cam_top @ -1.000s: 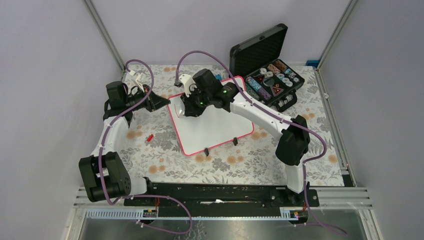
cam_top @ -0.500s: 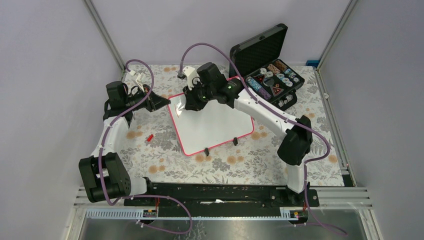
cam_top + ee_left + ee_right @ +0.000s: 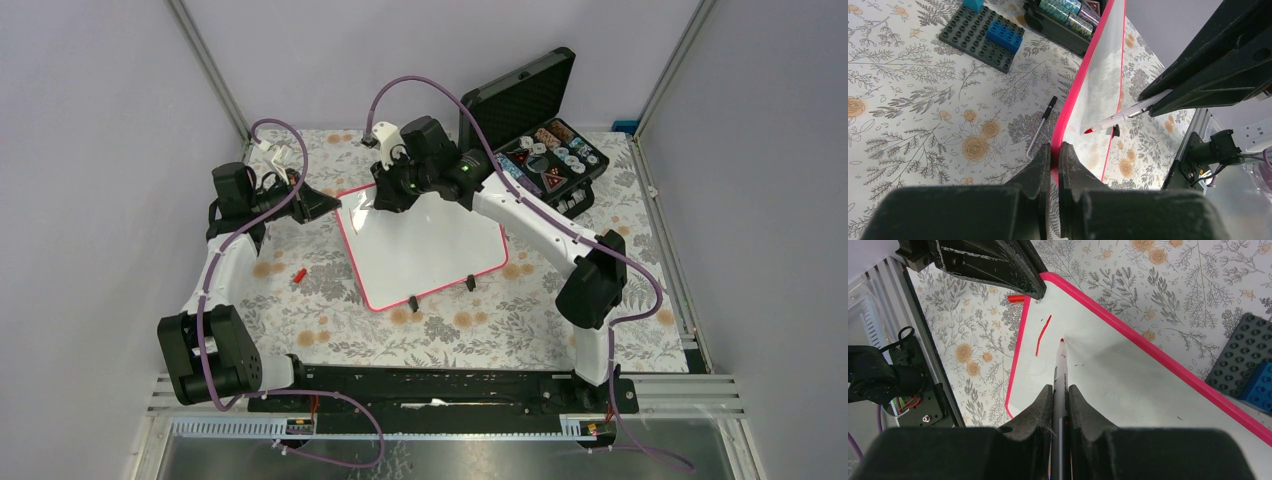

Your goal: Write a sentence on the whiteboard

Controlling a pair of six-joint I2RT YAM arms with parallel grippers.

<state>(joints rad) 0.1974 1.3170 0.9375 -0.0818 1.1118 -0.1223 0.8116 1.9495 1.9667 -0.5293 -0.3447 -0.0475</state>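
Pink plastic runs all round the whiteboard (image 3: 440,255), which is held tilted up over the middle of the flowery counter (image 3: 330,320). Two little black feet (image 3: 413,302) sit on its 6 o'clock edge.

The left claw (image 3: 1054,149) is squeezed tight on the pink rim at the board's 10 o'clock corner, with one finger on each side of the edge. The right claw (image 3: 1060,390) reaches in over the far edge from 1 o'clock. Its narrow fingers grip a red marker (image 3: 1060,365). The marker's red tip points at the board near that same corner. I cannot tell if the tip touches the white face or sits just above it. The two claws are near each other here but apart.

One short red stroke (image 3: 1043,334) is on the board, just beside the tip and close to the rim by the left claw. From the tip the white face spreads wide toward 3 and 5 o'clock, with a few tiny dark specks on it.

A red cap (image 3: 298,274) lies on the counter at 8 o'clock, well apart from the rim. A thin silver rod (image 3: 1040,127) with a black end lies just beside the far rim. A dark grey brick plate (image 3: 980,35) with blue bricks sits past it at 12 o'clock. An open black case (image 3: 520,100) of shiny chips stands at 1 o'clock, very near the board's far right corner.
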